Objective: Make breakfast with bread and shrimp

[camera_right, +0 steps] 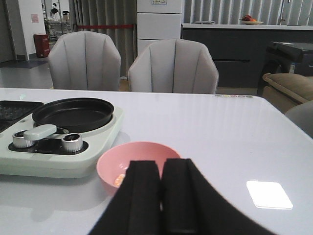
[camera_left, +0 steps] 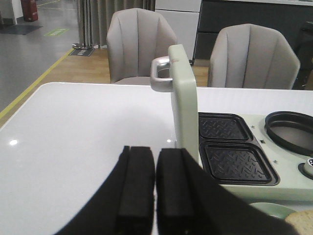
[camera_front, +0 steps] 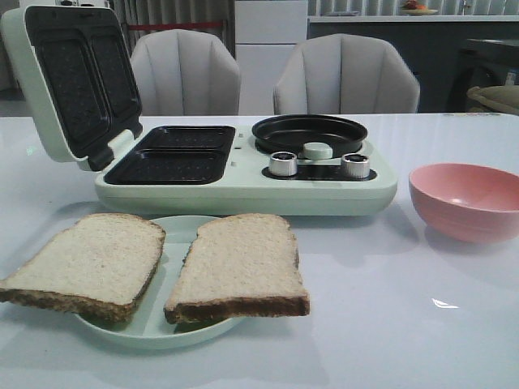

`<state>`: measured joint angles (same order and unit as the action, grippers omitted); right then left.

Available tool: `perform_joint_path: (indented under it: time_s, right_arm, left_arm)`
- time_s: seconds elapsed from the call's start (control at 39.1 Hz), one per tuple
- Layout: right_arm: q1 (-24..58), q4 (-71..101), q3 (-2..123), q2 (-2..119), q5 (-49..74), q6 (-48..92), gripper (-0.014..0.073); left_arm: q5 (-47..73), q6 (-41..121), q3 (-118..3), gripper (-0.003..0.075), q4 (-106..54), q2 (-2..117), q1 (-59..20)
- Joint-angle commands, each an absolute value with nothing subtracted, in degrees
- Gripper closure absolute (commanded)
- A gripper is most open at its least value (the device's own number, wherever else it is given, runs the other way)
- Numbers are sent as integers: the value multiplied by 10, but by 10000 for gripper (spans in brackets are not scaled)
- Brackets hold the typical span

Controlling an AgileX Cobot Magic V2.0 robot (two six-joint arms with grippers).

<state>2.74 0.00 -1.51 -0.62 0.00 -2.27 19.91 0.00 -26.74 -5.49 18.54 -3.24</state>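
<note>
Two slices of bread, one on the left (camera_front: 89, 261) and one on the right (camera_front: 238, 263), lie side by side on a pale green plate (camera_front: 174, 229) at the table's front. One small orange shrimp (camera_right: 119, 180) shows inside the pink bowl (camera_right: 128, 157); my right gripper (camera_right: 161, 182) hangs shut just in front of that bowl and hides most of its inside. My left gripper (camera_left: 155, 169) is shut with nothing in it, hovering over the bare table near the raised lid (camera_left: 183, 103). A corner of bread (camera_left: 303, 221) shows to one side. Neither gripper appears in the front view.
A pale green breakfast maker (camera_front: 243, 190) stands behind the plate, its lid (camera_front: 73, 77) open, with two ridged black sandwich wells (camera_front: 170, 154), a round black pan (camera_front: 308, 132) and two silver knobs (camera_front: 282, 164). The pink bowl (camera_front: 466, 198) sits to its right. Two grey chairs (camera_front: 185, 73) stand beyond.
</note>
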Motion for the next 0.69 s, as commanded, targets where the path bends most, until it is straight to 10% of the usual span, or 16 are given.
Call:
perform_joint_path:
  time_s: [0.0,0.18,0.66]
  right_arm:
    - [25,-9,-6,-18,-50,-18,444]
    - [25,-9,-6,-18,-50,-18,444]
    - [25,-9,-6,-18,-50,-18,444]
  left_arm:
    - [151,0,-286,422,-51,194,-49]
    - [149,0,-286,171,-41,194,-60]
    - [163,7,-284,167,37,195,-70]
